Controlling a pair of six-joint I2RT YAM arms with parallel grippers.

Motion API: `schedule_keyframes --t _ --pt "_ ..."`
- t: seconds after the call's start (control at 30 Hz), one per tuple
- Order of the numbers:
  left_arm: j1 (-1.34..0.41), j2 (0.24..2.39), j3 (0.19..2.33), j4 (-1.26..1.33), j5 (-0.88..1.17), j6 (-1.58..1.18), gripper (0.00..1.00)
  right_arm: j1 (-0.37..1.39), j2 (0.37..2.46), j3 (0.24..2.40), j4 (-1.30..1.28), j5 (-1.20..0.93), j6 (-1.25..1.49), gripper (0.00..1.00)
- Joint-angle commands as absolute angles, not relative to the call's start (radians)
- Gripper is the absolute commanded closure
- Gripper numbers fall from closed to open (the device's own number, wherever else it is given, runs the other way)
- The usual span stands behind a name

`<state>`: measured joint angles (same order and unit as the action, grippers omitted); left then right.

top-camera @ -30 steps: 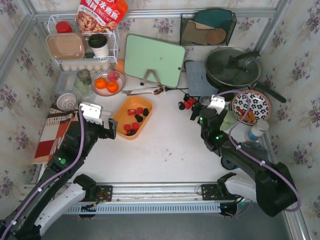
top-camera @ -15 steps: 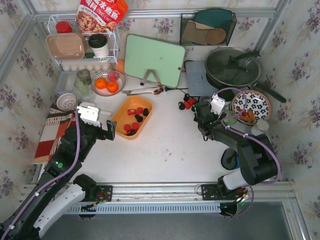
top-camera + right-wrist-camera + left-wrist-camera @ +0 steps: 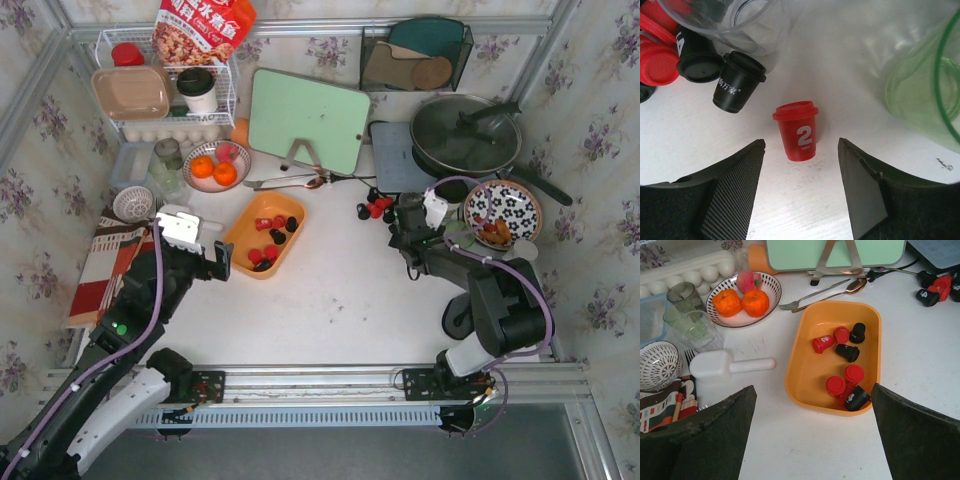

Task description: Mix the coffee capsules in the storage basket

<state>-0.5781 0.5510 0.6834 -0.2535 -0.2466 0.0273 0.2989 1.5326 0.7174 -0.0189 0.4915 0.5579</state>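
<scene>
Left fingers [image 3: 705,435] first: spread wide with nothing in them, hovering just near-left of the storage basket [image 3: 805,370]. That arm has barely budged over the last second. The basket sits left of centre on the tabletop [image 3: 330,300] and hasn't moved either. Inside is the same handful of coffee capsules [image 3: 854,374], reds and blacks lying loose, some tipped on their sides, mostly in the right half.

Further right, a loose pile [image 3: 372,207] of more reds and blacks sits on the bare tabletop, well apart from the basket. That's where the action is. The right arm has swung in and dropped low toward that pile, and the right fingers [image 3: 725,195] have narrowed from wide to roughly halfway. In the wrist view they now sit either side of one red capsule [image 3: 799,131] with a white 2 on it, which looks to be standing wide end up. There's a sliver of tabletop showing on both sides of it, so no contact yet and nothing held. A black capsule [image 3: 737,82] is just far-left of it, and a clear glass [image 3: 740,20] and a green glass [image 3: 920,85] crowd the far side.

My read: it's mid-pinch on that red one, meaning to carry it over to the basket. So the mix is only partly built.
</scene>
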Motion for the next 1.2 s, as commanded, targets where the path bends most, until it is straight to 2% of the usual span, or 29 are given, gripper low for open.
schedule_keyframes --t 0.0,0.1,0.37,0.57,0.7,0.87,0.97,1.07,1.17 --pt "-0.578 0.552 0.683 -0.209 -0.253 0.039 0.01 0.296 1.56 0.722 0.027 0.468 0.558 0.33" --pt "-0.579 0.552 0.683 -0.209 -0.253 0.042 0.01 0.295 1.595 0.738 0.026 0.468 0.564 0.39" --pt "-0.58 0.552 0.681 -0.209 -0.255 0.045 0.01 0.295 1.636 0.756 0.014 0.484 0.581 0.42" --pt "-0.58 0.548 0.68 -0.209 -0.256 0.049 0.01 0.295 1.64 0.756 0.013 0.483 0.583 0.5" --pt "-0.58 0.546 0.68 -0.209 -0.255 0.048 0.01 0.295 1.637 0.754 0.015 0.481 0.581 0.6" --pt "-0.58 0.543 0.68 -0.209 -0.255 0.049 0.01 0.295 1.629 0.758 0.006 0.471 0.574 0.81" --pt "-0.581 0.543 0.68 -0.209 -0.256 0.049 0.01 0.295 1.608 0.757 -0.004 0.466 0.566 0.83" --pt "-0.58 0.541 0.68 -0.209 -0.256 0.05 0.01 0.296 1.574 0.758 -0.014 0.454 0.534 0.93" --pt "-0.581 0.539 0.68 -0.209 -0.256 0.049 0.01 0.298 1.515 0.762 -0.038 0.471 0.518 0.96"
